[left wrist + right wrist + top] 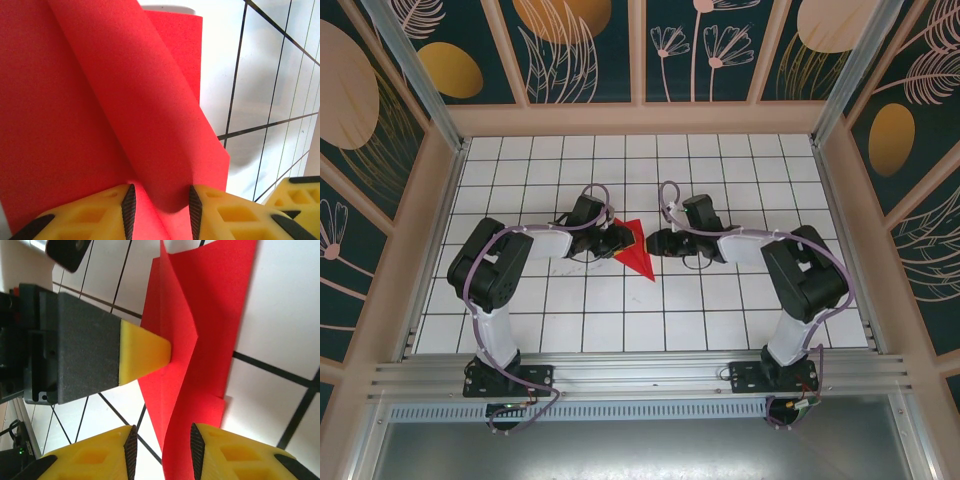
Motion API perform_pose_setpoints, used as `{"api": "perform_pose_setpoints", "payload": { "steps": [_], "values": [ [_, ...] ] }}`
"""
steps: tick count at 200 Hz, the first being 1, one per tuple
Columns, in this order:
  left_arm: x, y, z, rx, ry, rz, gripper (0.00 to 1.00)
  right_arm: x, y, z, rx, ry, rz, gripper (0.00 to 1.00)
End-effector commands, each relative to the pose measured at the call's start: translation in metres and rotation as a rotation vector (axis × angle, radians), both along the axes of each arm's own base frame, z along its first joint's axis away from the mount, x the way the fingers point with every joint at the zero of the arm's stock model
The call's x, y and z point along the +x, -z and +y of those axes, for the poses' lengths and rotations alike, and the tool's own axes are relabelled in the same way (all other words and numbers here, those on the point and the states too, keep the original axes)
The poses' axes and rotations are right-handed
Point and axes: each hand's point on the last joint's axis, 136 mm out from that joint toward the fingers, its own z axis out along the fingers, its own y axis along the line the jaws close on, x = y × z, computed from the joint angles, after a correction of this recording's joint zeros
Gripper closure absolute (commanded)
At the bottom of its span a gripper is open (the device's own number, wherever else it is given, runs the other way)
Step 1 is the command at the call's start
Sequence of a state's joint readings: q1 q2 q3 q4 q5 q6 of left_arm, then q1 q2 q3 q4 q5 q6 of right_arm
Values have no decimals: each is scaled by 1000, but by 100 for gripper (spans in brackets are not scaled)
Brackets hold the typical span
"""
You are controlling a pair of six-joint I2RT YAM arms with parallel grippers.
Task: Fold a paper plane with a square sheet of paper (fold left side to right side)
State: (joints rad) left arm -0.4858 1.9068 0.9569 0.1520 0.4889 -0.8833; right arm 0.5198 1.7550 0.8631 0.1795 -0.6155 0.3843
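Between my 2 bases, my left gripper [161,206] stands part-open around a raised flap of the thin bright red folded paper sheet [633,249], which lies mid-table on the white gridded tabletop [720,310]. My right gripper [161,446] stands part-open around its edge, gripping nothing that I can confirm. Farther along, the half-formed crease could skew or tear if I tug unevenly.

White tiled table top [720,320] w/ black grid lines lies under the fingers [620,238] & spreads out on all sides of them. Beyond the fingertips, at far edge: back wall [585,50], dark green panels w/ gold ovals & pale flower outlines, wood frames. Same panels on side walls [360,150] L & R of the fingers. Behind them, at near edge: metal rail [640,372], then grey sheet [640,450].
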Motion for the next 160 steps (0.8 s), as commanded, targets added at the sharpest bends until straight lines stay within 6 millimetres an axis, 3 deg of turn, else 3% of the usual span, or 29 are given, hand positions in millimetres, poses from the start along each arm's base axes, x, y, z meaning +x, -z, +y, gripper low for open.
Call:
{"api": "perform_pose_setpoints", "payload": {
  "steps": [1, 82, 160],
  "values": [
    [-7, 23, 9, 79, -1, 34, 63, 9, -8, 9, 39, -6, 12, 64],
    [-7, 22, 9, 78, -2, 30, 63, 13, 9, 23, 62, -20, 96, 66],
    [-7, 20, 8, 75, 0, 27, 63, 12, 17, 25, 51, -26, 118, 88]
  ]
}}
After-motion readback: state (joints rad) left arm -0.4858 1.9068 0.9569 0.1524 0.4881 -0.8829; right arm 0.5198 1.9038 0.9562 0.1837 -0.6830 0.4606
